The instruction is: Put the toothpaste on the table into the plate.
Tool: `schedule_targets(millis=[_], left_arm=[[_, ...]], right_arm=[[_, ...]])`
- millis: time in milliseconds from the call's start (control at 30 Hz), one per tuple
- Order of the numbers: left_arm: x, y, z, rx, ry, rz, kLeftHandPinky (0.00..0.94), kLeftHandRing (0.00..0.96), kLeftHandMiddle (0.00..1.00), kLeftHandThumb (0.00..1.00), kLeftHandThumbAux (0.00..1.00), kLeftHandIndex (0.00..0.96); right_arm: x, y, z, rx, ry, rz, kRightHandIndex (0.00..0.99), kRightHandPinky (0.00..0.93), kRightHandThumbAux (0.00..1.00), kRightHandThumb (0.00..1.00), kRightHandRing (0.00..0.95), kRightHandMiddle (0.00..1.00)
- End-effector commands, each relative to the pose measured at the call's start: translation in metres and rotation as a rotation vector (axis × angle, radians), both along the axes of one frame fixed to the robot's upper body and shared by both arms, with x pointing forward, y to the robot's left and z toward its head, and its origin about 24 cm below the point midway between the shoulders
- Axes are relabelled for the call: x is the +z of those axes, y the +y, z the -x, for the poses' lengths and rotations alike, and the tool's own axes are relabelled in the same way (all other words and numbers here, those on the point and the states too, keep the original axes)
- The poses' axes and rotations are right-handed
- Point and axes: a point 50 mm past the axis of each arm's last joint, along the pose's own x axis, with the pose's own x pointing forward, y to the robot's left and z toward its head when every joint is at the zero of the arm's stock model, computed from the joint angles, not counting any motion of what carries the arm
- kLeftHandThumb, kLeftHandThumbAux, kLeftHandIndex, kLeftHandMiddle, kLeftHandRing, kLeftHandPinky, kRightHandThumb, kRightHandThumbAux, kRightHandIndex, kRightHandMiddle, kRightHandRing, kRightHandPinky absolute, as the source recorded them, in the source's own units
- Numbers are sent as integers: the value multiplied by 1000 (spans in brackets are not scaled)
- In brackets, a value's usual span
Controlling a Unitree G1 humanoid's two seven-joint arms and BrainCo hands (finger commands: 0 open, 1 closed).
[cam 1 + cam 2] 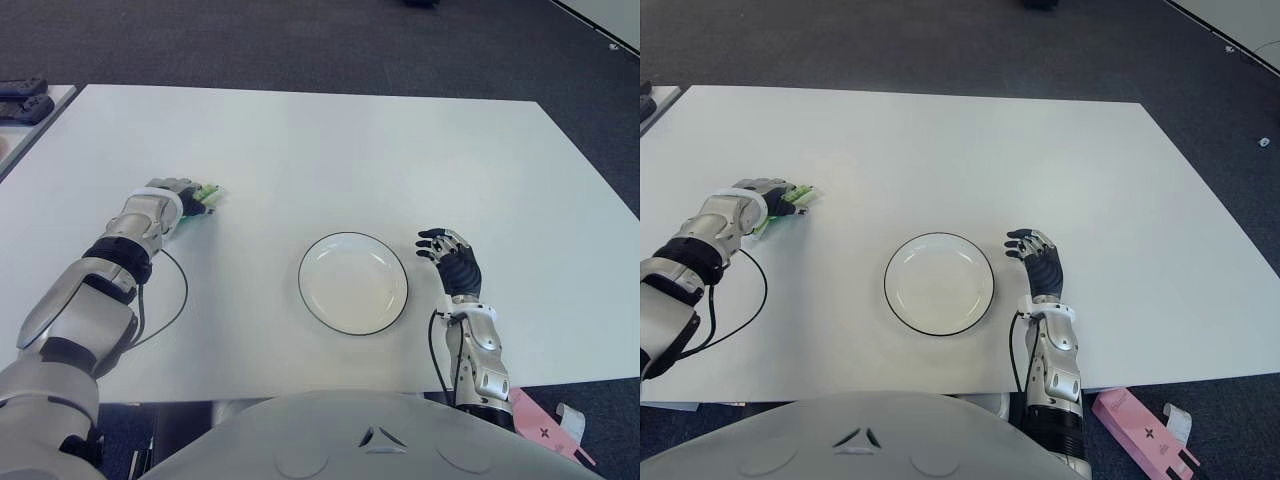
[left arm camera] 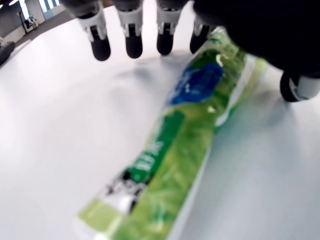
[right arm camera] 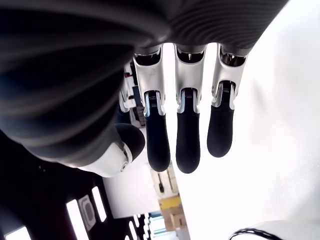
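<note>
Green toothpaste [image 2: 175,165] flat on table [image 1: 330,150] — under left hand [image 1: 172,203], fingers [image 2: 134,37] loosely extended, ungripped.

No legible text anywhere. The toothpaste [image 2: 170,165] carries print: a blue patch, a darker green band with pale lettering, and a black-and-white mark near one end, all too blurred to read in the left wrist view. In the eye views the tube is too small to make anything out. The pink box [image 1: 1145,432] on the floor shows small dark cross-like marks, not readable as letters or numbers.
</note>
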Motion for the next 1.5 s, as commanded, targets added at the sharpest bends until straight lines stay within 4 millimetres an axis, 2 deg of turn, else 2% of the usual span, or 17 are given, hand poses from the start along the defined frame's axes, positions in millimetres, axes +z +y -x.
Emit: schedule_targets(millis=[33, 233, 367, 500, 667, 767, 800, 833, 867, 900, 1000, 1100, 1200, 1500], left_arm=[[-51, -16, 38, -30, 196, 48, 16, 0, 0, 315, 218, 0], [-59, -17, 45, 2, 124, 50, 58, 0, 7, 330, 231, 4], [-63, -18, 51, 67, 20, 64, 129, 30, 52, 417, 297, 44], [-64, -19, 54, 141, -99, 83, 168, 72, 94, 524, 386, 36], [-65, -21, 56, 178, -189, 92, 206, 114, 131, 588, 436, 64], [-65, -23, 57, 203, -247, 109, 268, 185, 199, 619, 463, 133], [-65, -23, 58, 209, -263, 115, 357, 290, 291, 636, 478, 210], [-65, -23, 59, 216, -286, 125, 389, 327, 325, 642, 483, 238], [-65, -24, 59, 221, -302, 131, 487, 440, 435, 669, 559, 307], [-65, -24, 60, 225, -321, 140, 551, 513, 507, 686, 607, 351], [-64, -25, 60, 228, -360, 155, 674, 644, 632, 705, 667, 407], [-64, -25, 61, 223, -388, 159, 750, 707, 693, 711, 688, 427], [-64, -25, 61, 214, -411, 156, 780, 741, 734, 712, 697, 435], [-64, -24, 61, 210, -438, 157, 803, 782, 784, 708, 707, 441]], right_arm=[[-4, 0, 3, 4, 27, -1, 422, 473, 732, 711, 464, 443], [-4, 0, 3, 3, 24, -6, 422, 473, 732, 712, 465, 443], [-3, 0, 3, 3, 19, -6, 422, 473, 732, 712, 465, 443], [-2, 0, 3, 2, 13, -4, 422, 474, 732, 712, 466, 444], [-1, 0, 3, 4, 7, -4, 421, 474, 733, 711, 467, 444], [-1, 0, 3, 6, 3, -8, 421, 475, 733, 711, 468, 444], [-1, 0, 3, 6, 3, -8, 421, 475, 733, 711, 468, 445], [0, 0, 3, 7, 2, -8, 421, 475, 733, 711, 468, 445], [0, 0, 3, 8, 1, -8, 421, 472, 733, 711, 467, 445], [0, 0, 3, 10, 0, -7, 421, 470, 733, 711, 466, 445], [0, 0, 3, 14, -1, -3, 421, 466, 733, 710, 463, 443], [0, 0, 3, 17, -2, 1, 421, 463, 734, 710, 461, 442], [0, 0, 2, 18, -1, 6, 421, 461, 734, 709, 459, 440], [1, 1, 1, 21, -3, 10, 421, 454, 734, 710, 453, 438]])
